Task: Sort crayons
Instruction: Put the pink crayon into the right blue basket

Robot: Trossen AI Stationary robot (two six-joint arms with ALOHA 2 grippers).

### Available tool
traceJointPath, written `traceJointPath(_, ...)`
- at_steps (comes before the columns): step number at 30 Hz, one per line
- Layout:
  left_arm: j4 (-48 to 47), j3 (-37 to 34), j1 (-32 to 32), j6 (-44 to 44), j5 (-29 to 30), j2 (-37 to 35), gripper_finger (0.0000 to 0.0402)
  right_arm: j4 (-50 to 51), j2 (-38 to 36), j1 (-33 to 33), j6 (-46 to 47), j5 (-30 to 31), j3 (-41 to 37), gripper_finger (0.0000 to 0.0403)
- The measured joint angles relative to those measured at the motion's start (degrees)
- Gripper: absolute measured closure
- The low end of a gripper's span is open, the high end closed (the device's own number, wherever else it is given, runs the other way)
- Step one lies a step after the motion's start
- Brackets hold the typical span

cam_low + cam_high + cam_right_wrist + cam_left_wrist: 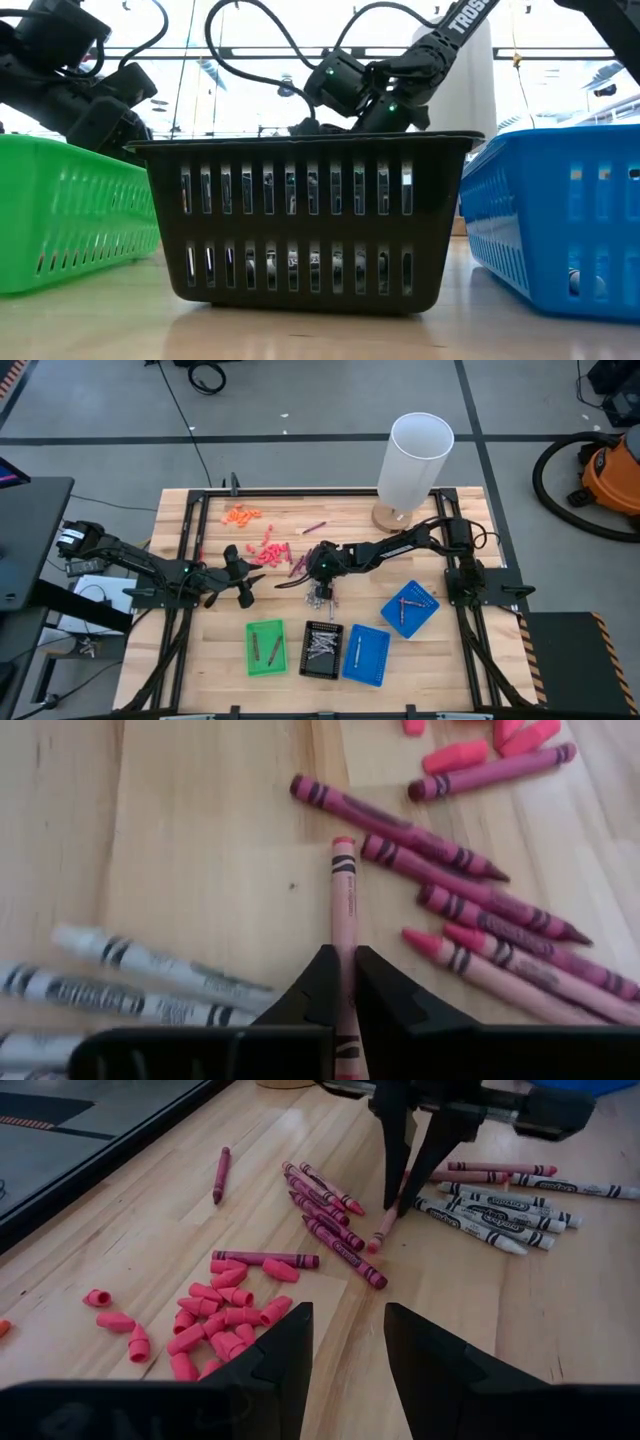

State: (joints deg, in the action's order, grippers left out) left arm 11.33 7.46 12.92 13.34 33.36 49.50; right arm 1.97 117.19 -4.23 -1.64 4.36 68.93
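Pink wax is clamped between the two dark fingers of the right gripper: one pale pink crayon is pinched near its middle, and its lower part shows between the fingers. Its wrapper carries dark bands, but no lettering can be made out. Dark red crayons lie fanned just beside it on the wooden worktop, and grey-white crayons lie on the other side, partly cut off at the frame edge. Writing is printed on the grey wrappers, too blurred to be read with certainty. The left gripper is held low over the worktop with its fingers apart and nothing between them, near a scatter of stubby coral-pink bits. From table height, the crayons are hidden behind a black slotted tray, flanked by a green tray and a blue tray.
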Motion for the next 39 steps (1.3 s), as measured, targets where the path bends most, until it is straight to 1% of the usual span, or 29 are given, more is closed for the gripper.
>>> traceJointPath(7,0.0,0.0,0.0,0.0,0.0,0.0,0.0264,4.5,-5.3,0.3,1.7,0.0,0.0,0.0374)
traceJointPath(11,-0.2,0.0,0.0,0.0,0.0,0.0,0.0264,9.5,-8.7,1.6,2.9,1.8,0.0,0.0374)
traceJointPath(16,-0.4,0.0,0.0,0.1,0.0,0.0,0.0264,18.7,-13.0,3.8,5.3,3.1,0.0,0.0374)
traceJointPath(21,-0.5,0.0,0.0,0.4,0.0,0.0,0.0264,28.4,-17.2,6.3,9.1,3.1,0.1,0.0374)
traceJointPath(25,-0.5,0.0,0.0,0.5,0.0,0.0,0.0264,36.3,-20.1,8.6,10.0,3.1,0.1,0.0374)
traceJointPath(30,-0.5,0.0,0.1,0.6,0.0,0.0,0.0264,48.0,-23.4,11.9,11.2,1.3,0.1,0.0374)
traceJointPath(36,-0.5,0.0,0.1,0.6,0.0,0.0,0.0264,60.4,-27.2,15.8,17.2,0.9,0.1,0.0374)
traceJointPath(39,-0.5,0.0,0.1,0.6,0.0,0.0,0.0264,64.9,-28.6,17.4,20.4,-0.2,0.1,0.0374)
